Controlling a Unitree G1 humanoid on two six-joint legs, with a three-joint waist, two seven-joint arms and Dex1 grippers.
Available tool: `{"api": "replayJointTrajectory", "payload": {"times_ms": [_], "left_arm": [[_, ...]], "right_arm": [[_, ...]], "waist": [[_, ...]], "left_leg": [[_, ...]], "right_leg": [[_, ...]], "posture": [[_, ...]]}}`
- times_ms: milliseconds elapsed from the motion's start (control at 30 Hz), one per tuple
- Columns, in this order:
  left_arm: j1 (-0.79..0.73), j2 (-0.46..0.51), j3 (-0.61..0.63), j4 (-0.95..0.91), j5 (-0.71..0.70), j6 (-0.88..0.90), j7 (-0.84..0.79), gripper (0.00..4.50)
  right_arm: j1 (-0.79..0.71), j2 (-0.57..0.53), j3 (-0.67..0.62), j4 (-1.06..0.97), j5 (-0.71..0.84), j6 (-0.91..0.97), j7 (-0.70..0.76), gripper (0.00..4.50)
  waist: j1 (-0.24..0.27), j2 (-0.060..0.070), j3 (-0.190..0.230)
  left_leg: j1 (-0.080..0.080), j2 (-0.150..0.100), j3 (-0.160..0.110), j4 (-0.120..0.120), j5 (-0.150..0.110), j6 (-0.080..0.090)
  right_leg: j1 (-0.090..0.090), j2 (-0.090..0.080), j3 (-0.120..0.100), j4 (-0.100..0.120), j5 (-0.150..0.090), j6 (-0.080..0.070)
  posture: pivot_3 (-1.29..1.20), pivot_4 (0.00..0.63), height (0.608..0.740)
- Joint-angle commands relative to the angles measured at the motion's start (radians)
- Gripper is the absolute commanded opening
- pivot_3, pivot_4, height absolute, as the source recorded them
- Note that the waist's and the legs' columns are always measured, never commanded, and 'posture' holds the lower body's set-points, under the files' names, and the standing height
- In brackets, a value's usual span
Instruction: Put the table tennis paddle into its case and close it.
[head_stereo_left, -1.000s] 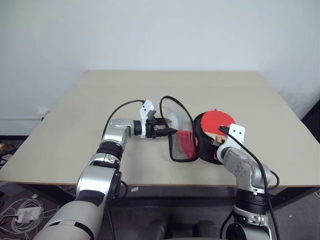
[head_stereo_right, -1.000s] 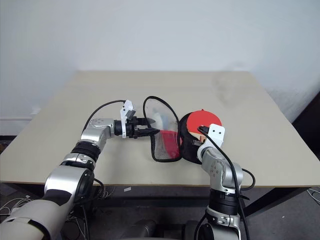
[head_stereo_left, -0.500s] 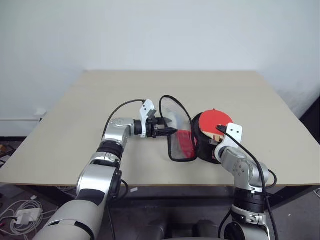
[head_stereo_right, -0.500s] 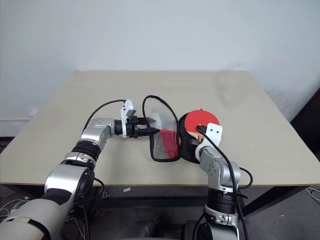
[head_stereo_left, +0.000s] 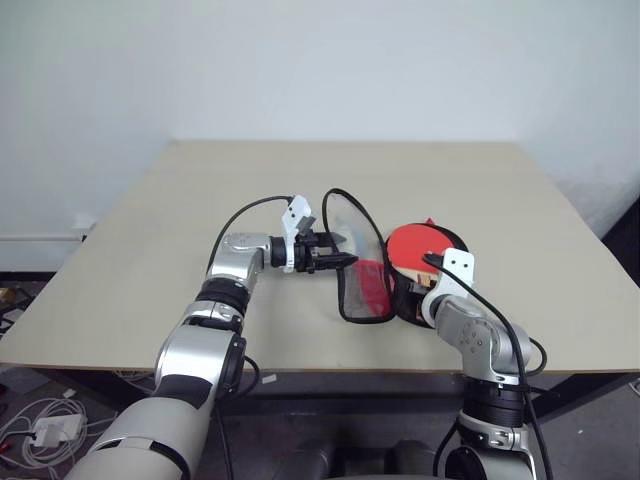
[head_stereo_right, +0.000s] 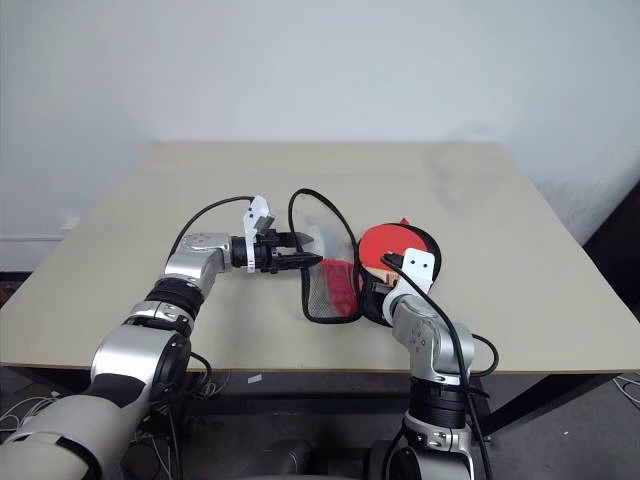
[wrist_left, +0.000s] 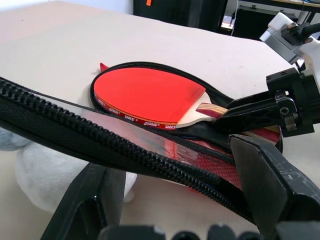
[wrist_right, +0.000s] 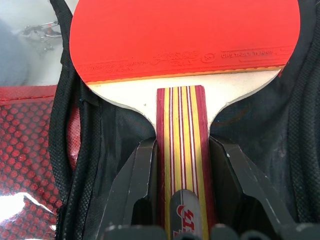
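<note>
The table tennis paddle (head_stereo_left: 416, 245) lies red face up over the black half of the case (head_stereo_left: 407, 303). My right gripper (wrist_right: 181, 146) is shut on its striped wooden handle (wrist_right: 181, 115), at the case's near end. The case's clear flap (head_stereo_left: 362, 262) stands upright to the left of the paddle, its black zipper edging (wrist_left: 115, 145) running between the fingers of my left gripper (head_stereo_left: 342, 262). That gripper points right and its fingers (wrist_left: 265, 180) are spread wide, so it is open. Red mesh (wrist_right: 30, 145) shows inside the flap.
The case sits near the front middle of the beige table (head_stereo_left: 180, 210), with bare tabletop on every side. A greyish-white soft round thing (wrist_left: 45, 185) lies just beyond the clear flap. The table's front edge (head_stereo_left: 300, 368) is close in front of the case.
My right gripper has nudged the paddle slightly left, further over the black half of the case. The left gripper and the upright flap have stayed put.
</note>
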Motion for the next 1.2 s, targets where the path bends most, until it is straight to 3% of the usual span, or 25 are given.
{"api": "replayJointTrajectory", "payload": {"times_ms": [33,267,467,800,1000,1200], "left_arm": [[-0.038,0.004,0.005,-0.015,0.001,-0.011,-0.011,3.39],[-0.038,0.004,0.006,-0.016,0.001,-0.011,-0.014,3.39],[-0.040,0.003,0.006,-0.015,0.001,-0.013,-0.014,3.39],[-0.039,-0.005,0.003,-0.016,0.001,-0.015,-0.019,3.39],[-0.048,-0.037,-0.007,-0.029,-0.002,-0.002,-0.055,3.39],[-0.073,-0.165,-0.026,-0.074,-0.023,0.027,-0.096,3.39]], "right_arm": [[-0.009,-0.010,-0.027,-0.023,-0.009,-0.039,-0.005,1.13],[-0.020,-0.025,-0.060,-0.016,-0.017,-0.053,-0.013,1.13],[0.001,-0.005,-0.014,0.003,-0.028,-0.055,-0.004,1.13],[-0.004,-0.021,-0.012,-0.055,0.003,-0.157,0.054,4.48],[-0.070,-0.025,-0.179,-0.211,0.164,-0.381,0.113,4.48],[-0.150,-0.076,-0.348,-0.157,0.213,-0.540,0.017,4.48]], "waist": [[0.001,0.000,0.000],[0.002,0.000,0.000],[0.002,0.000,0.000],[0.001,0.000,0.000],[0.002,0.000,0.000],[0.005,0.000,0.000]], "left_leg": [[0.000,0.000,0.000,0.000,0.000,0.000],[0.000,0.000,0.000,0.000,0.001,-0.001],[0.000,0.000,0.000,0.000,0.000,0.000],[0.000,0.000,0.000,0.000,0.000,0.000],[0.000,0.000,-0.001,0.000,-0.001,0.001],[0.000,-0.001,-0.003,0.001,-0.001,0.002]], "right_leg": [[0.000,0.000,0.000,0.000,0.000,0.000],[0.000,0.000,0.000,0.000,0.000,0.000],[0.000,0.000,0.000,0.000,0.000,0.000],[0.000,0.000,0.000,0.000,0.000,0.000],[0.001,0.000,-0.001,0.000,0.000,0.000],[0.002,-0.001,-0.003,-0.001,0.000,0.000]], "posture": [[0.00,0.000,0.740],[0.00,0.000,0.740],[0.00,0.000,0.740],[0.00,0.000,0.740],[0.00,0.000,0.740],[0.00,0.000,0.740]]}}
